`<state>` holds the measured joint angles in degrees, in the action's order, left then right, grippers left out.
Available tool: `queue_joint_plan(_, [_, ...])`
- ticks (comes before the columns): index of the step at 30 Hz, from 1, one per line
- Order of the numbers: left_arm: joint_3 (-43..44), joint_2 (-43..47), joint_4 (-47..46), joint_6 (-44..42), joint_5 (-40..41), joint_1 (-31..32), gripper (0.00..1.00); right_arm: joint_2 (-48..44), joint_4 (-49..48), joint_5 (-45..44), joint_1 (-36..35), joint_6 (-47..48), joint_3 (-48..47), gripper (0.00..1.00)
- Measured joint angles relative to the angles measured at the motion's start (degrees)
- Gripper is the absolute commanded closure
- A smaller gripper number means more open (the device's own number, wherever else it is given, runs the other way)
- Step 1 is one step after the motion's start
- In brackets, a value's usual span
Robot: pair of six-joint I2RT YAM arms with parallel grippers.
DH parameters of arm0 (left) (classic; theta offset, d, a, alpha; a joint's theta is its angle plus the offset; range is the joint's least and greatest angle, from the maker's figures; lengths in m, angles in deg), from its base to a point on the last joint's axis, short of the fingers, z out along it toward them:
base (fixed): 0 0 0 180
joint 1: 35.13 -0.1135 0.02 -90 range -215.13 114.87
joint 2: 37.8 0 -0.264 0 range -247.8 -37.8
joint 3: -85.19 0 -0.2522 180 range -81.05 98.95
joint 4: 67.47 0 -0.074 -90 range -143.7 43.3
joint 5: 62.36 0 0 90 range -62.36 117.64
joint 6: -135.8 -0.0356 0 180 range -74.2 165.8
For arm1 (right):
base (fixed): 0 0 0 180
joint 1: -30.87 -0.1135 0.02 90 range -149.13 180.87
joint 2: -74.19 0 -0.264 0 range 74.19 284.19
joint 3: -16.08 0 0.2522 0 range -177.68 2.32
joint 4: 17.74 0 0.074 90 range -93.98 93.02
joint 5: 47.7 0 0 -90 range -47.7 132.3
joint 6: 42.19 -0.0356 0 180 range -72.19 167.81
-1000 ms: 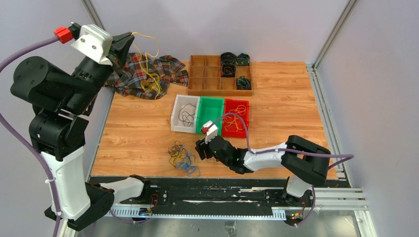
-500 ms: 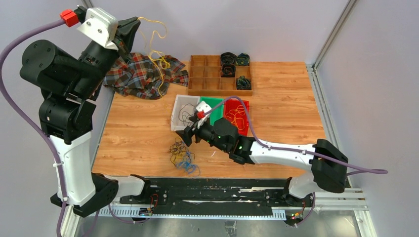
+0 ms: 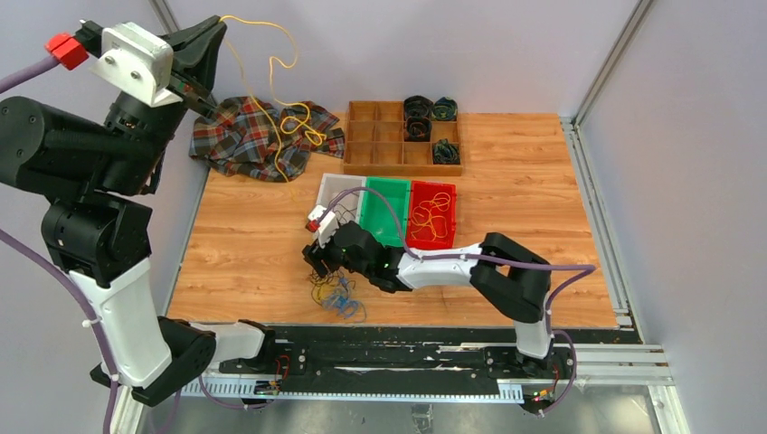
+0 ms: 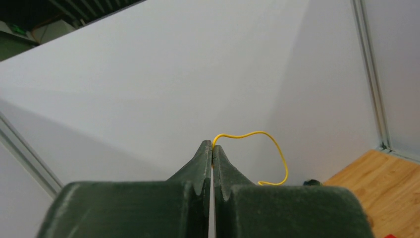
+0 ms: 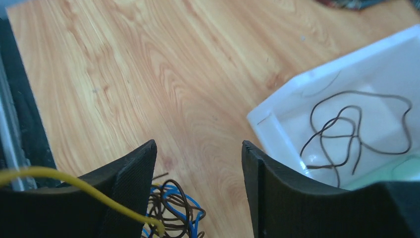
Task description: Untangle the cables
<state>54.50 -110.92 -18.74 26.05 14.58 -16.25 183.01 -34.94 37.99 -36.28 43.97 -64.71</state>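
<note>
The cables are a small clump (image 3: 333,294) of yellow, dark and blue loops near the table's front edge. The clump also shows in the right wrist view (image 5: 171,210). My right gripper (image 3: 315,266) hovers just above the clump's far side. In the right wrist view it (image 5: 198,145) is open, with a yellow strand (image 5: 74,181) crossing its left finger. My left gripper (image 3: 217,25) is raised high at the back left, shut on a long yellow cable (image 3: 294,116) that trails down onto a plaid cloth. In the left wrist view the gripper's tips (image 4: 212,147) pinch that yellow cable (image 4: 277,148).
A plaid cloth (image 3: 240,140) lies at the back left. A white bin (image 5: 277,126) holds a dark cable (image 5: 346,129). Beside it are a green bin (image 3: 389,194) and a red bin (image 3: 434,217) with yellow cables. A wooden divided tray (image 3: 380,136) holds dark coils.
My left gripper has risen and swung left, pulling the yellow cable higher off the cloth. My right gripper has moved left and up, from beside the bins to over the clump.
</note>
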Motion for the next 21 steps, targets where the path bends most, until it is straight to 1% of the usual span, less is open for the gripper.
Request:
queue_joint_plan(5, [0.0, 1.0, -3.8, -1.9, 2.4, 0.0, 1.00, 3.4, 0.3, 0.0, 0.0, -1.2, 0.6, 0.44])
queue_joint_plan(10, [-3.4, 3.0, -14.0, -4.1, 8.5, 0.0, 1.00, 3.4, -2.4, -0.3, 0.0, -3.6, 5.1, 0.45])
queue_joint_plan(12, [-4.7, 3.7, -18.6, -5.0, 11.0, 0.0, 1.00, 3.4, -3.2, -0.4, 0.0, -4.3, 7.5, 0.42])
queue_joint_plan(15, [-3.5, 3.6, -22.9, -5.6, 13.1, 0.0, 1.00, 3.3, -3.8, -1.4, 0.0, -5.1, 9.9, 0.35])
queue_joint_plan(18, [-3.4, 4.2, -23.1, -5.3, 12.2, 0.0, 1.00, 1.4, -3.5, -2.8, 0.0, -5.2, 11.7, 0.29])
queue_joint_plan(21, [-7.3, 6.3, -21.7, -4.5, 8.8, 0.0, 1.00, -4.3, -1.3, -4.5, 0.1, -4.4, 12.4, 0.26])
